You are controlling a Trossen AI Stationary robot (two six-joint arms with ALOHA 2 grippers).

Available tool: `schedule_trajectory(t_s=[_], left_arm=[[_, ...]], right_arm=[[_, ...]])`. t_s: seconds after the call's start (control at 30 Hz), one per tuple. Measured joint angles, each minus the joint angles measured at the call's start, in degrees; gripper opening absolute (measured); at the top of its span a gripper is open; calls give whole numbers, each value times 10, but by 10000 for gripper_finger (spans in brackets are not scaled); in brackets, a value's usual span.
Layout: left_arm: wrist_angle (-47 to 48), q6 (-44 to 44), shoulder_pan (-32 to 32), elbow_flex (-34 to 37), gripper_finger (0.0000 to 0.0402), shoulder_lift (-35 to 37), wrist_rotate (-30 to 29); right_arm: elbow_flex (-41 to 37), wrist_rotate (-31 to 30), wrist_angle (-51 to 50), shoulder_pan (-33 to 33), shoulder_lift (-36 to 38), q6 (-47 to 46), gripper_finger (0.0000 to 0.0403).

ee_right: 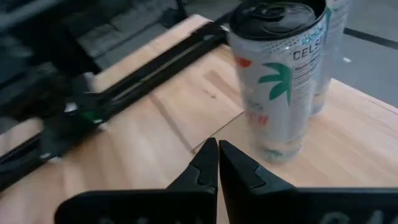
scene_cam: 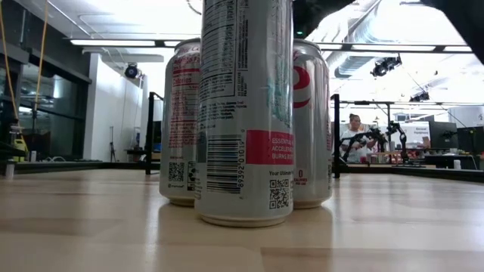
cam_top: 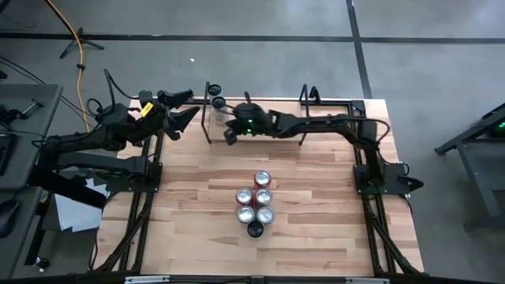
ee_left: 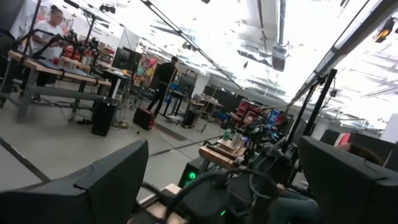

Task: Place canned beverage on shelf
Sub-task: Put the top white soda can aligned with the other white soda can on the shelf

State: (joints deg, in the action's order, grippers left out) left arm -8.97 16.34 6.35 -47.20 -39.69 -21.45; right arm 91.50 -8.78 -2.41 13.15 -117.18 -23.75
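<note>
Right gripper [ee_right: 217,163]: fingers pressed together, nothing between them. It sits over the shelf [cam_top: 260,130] at the far edge of the table [cam_top: 189,229], just right of the two cans standing at the shelf's far left corner. In the right wrist view the closer shelf can [ee_right: 277,74] is upright on the pale plank, white with a green palm mark and a dark top, a little beyond the fingertips and not touching them; a second shelf can [ee_right: 333,37] stands right behind it. Right arm reaches in from the table's right side along the far edge.

Left gripper [cam_top: 177,106]: fingers spread wide, empty, held at the table's far left corner, left of the shelf.

Remaining cans: cluster [cam_top: 256,203] mid-table, nearer than the shelf. Five silver-top cans in two short rows, plus one dark-top can [cam_top: 256,229] at the near end. All upright, touching or almost touching. Low view shows three of them close up, front can [scene_cam: 246,113] blocking most of the others.

People in the room beyond the table, well apart from it.
</note>
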Motion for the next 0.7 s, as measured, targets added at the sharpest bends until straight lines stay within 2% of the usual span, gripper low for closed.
schedule_trajectory(t_s=[0.17,0.27,0.7], left_arm=[[0,-7,0,0,372,7,0],[1,-10,0,0,372,8,0],[1,-11,0,0,372,8,0]], right_arm=[[78,-38,-67,0,-35,-1,0],[105,-80,-88,0,-47,-2,0],[135,-130,-115,4,-93,-3,0]])
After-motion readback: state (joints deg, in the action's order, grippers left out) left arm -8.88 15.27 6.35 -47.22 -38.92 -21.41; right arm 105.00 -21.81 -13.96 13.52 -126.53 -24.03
